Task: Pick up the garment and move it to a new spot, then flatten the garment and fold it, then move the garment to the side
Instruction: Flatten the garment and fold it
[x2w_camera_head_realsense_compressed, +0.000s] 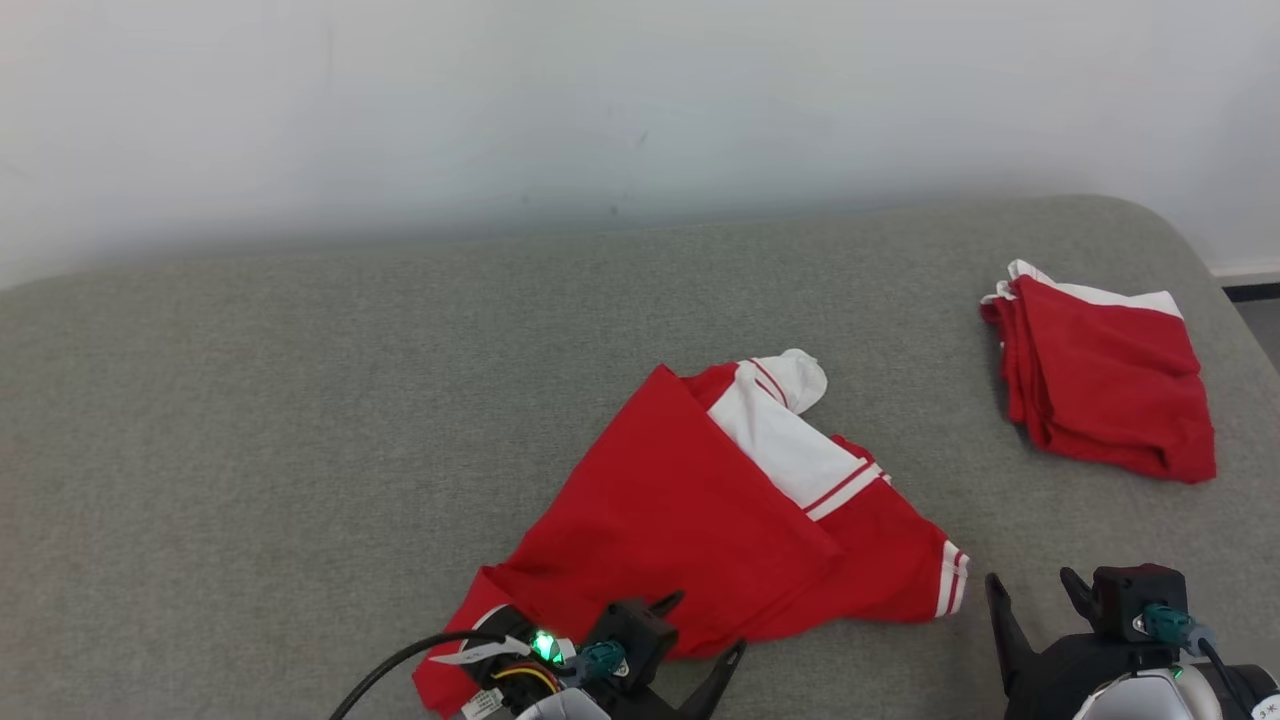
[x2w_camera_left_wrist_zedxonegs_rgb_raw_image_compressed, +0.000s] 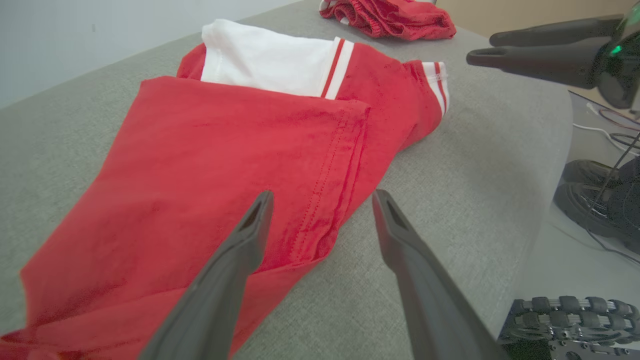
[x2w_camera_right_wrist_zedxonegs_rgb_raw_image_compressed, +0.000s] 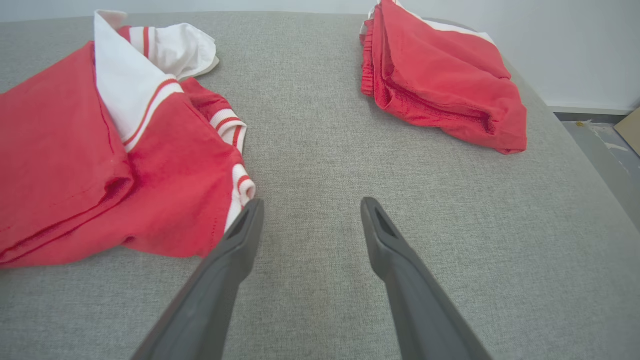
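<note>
Right hand (x2w_camera_right_wrist_zedxonegs_rgb_raw_image_compressed: 311, 202) just beside garment (x2w_camera_right_wrist_zedxonegs_rgb_raw_image_compressed: 75, 150)

Garment (x2w_camera_head_realsense_compressed: 680, 520): red jersey with white panel and red-and-white striped cuffs. Lies part-folded on grey padded surface (x2w_camera_head_realsense_compressed: 250, 400), centre, toward near edge. One red flap doubled diagonally over body (stitched hem uppermost). White sleeve end pokes out at far side. Striped cuff at right lies flat. Cloth lightly wrinkled.
</note>
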